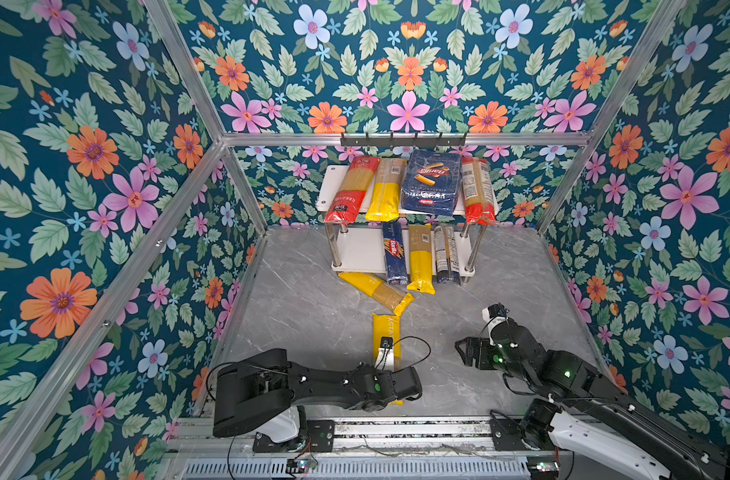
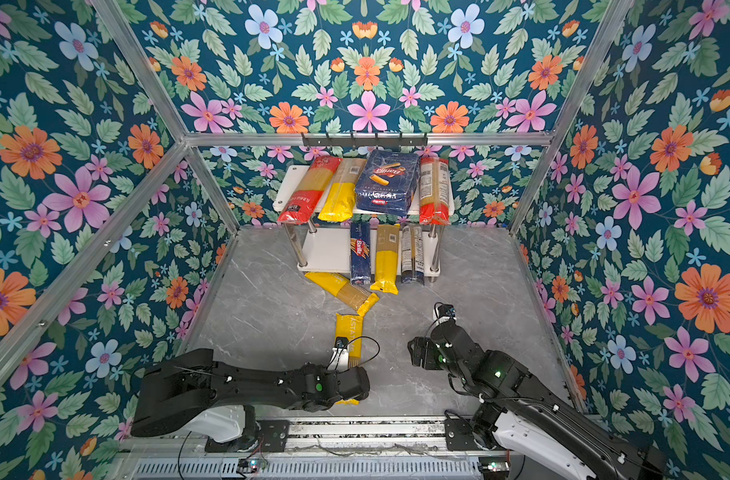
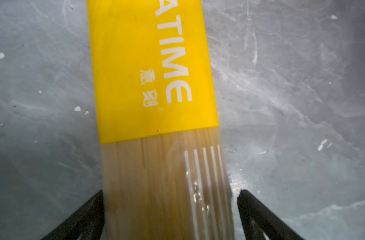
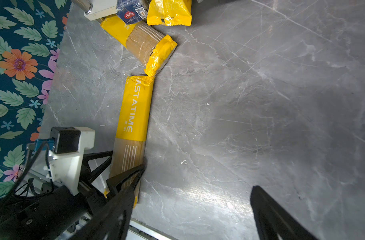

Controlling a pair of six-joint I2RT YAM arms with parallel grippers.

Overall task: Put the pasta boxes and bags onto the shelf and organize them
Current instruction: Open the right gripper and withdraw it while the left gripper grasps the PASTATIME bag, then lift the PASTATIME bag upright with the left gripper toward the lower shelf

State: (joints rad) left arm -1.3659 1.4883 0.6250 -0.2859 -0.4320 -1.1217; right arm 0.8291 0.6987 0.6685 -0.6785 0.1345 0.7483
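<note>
On the grey table [image 1: 297, 332], close to the robot, lies a long yellow spaghetti bag [image 3: 152, 72] with PASTATIME written on it. It lies flat, well apart from the shelf [image 1: 357, 249]. Its far end nearly meets a second yellow-ended bag [image 1: 376, 291], which lies slanted just in front of the shelf.

The left gripper [image 3: 171, 193] is spread wide, with one finger on each side of the see-through part of the bag. One finger looks like it touches the edge, and the other has a small gap. It is not pinching yet. The right gripper [image 1: 463, 349] is spread too and holds nothing, over bare table.

I think the bag is light. The sticks inside make it stiff, but they could snap if it is bent or dropped. The plastic looks shiny, so it may slip. The see-through middle seems a good place to hold, so neither end droops. A gentle squeeze across the narrow way should do.
</note>
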